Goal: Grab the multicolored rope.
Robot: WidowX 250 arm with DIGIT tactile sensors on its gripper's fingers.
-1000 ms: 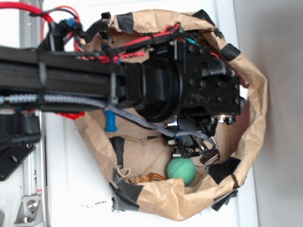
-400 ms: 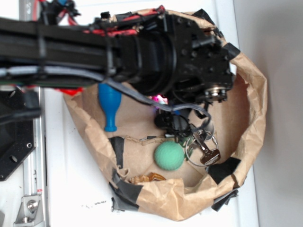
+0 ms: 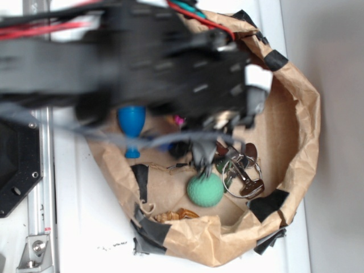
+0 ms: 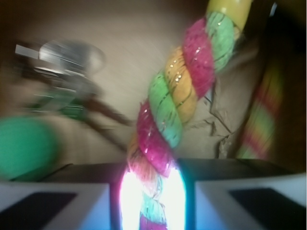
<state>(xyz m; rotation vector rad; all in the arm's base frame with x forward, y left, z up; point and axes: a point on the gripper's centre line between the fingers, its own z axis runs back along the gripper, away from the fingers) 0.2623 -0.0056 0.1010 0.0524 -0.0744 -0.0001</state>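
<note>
Running up the middle of the wrist view, the multicolored rope (image 4: 168,115) is a thick twisted cord of pink-red, yellow and light-green strands, capped by a yellow tip at the top edge. Its lower end sits between the two pale fingers (image 4: 53,203) of the gripper (image 4: 152,201), which press against it from either side, so the tool is clamped on the rope. A bright glare washes out the strands right at that spot. Behind the rope lies crumpled brown paper. To the left, blurred, are a green ball (image 4: 26,148) and a bunch of metal keys (image 4: 67,72).

From the exterior view, the black robot arm (image 3: 142,57) is smeared with motion blur and covers most of a brown paper bag (image 3: 307,131), patched with black tape and rolled open on a white table (image 3: 85,227). Only a small pink speck of the rope shows beneath the arm. Inside the bag, a blue bottle-shaped toy (image 3: 131,125) lies at the left, the green ball (image 3: 205,190) sits lower down, and the keys (image 3: 244,170) rest just beside the ball.
</note>
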